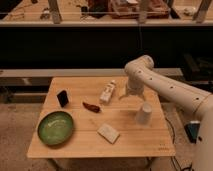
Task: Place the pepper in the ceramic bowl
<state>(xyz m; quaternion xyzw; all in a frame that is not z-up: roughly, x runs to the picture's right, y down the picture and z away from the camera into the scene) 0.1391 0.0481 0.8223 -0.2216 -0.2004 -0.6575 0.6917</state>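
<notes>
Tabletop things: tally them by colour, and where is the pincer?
White: 3 (bottle, cup, flat block)
Green: 1 (ceramic bowl)
Red-brown: 1 (pepper)
Black: 1 (small block)
Total: 6
Pincer hovers beside the bottle.

On the counter the pepper lies behind and right of the ceramic bowl, the tool hanging right of the bottle.

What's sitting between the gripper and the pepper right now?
The white bottle lies between the gripper, over the table's rear, and the pepper, per the camera view.
</notes>
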